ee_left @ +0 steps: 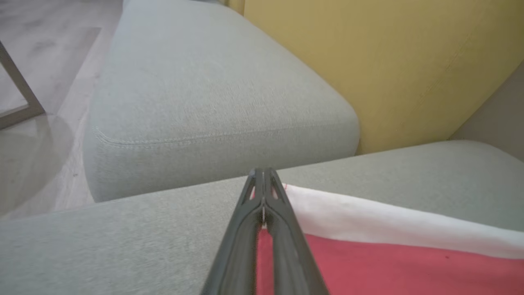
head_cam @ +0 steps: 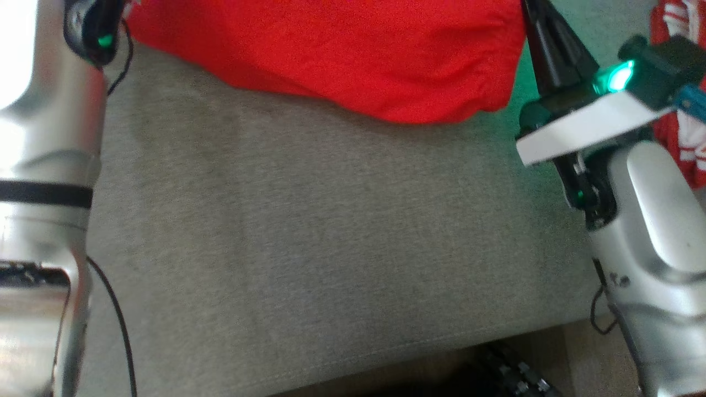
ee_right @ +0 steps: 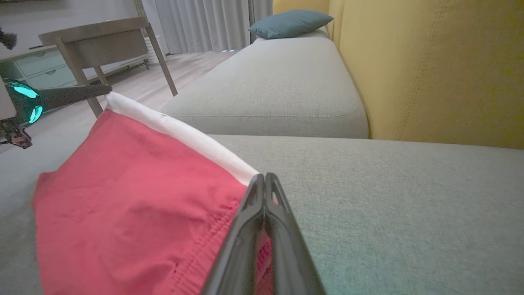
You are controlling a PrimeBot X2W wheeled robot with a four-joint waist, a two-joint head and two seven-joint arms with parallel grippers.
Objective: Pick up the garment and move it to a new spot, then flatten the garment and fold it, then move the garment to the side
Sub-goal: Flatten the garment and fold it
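Note:
The garment (head_cam: 342, 49) is red cloth with a white band along one edge, stretched across the far part of the grey sofa seat (head_cam: 309, 231). In the left wrist view my left gripper (ee_left: 264, 177) is shut on one corner of the garment (ee_left: 389, 262), right at the white band. My right gripper (ee_right: 265, 180) is shut on the opposite corner of the garment (ee_right: 131, 196), beside its gathered hem. From the head camera the right gripper's dark fingers (head_cam: 538, 33) rise at the garment's right edge. The left forearm (head_cam: 49, 165) runs up the left side.
A yellow backrest (ee_left: 368, 61) stands behind the seat. A second grey cushion (ee_right: 278, 82) adjoins it, with a teal pillow (ee_right: 290, 22) at its far end. A wooden table (ee_right: 94, 37) stands on the floor. Another red and white cloth (head_cam: 681, 127) lies at the right.

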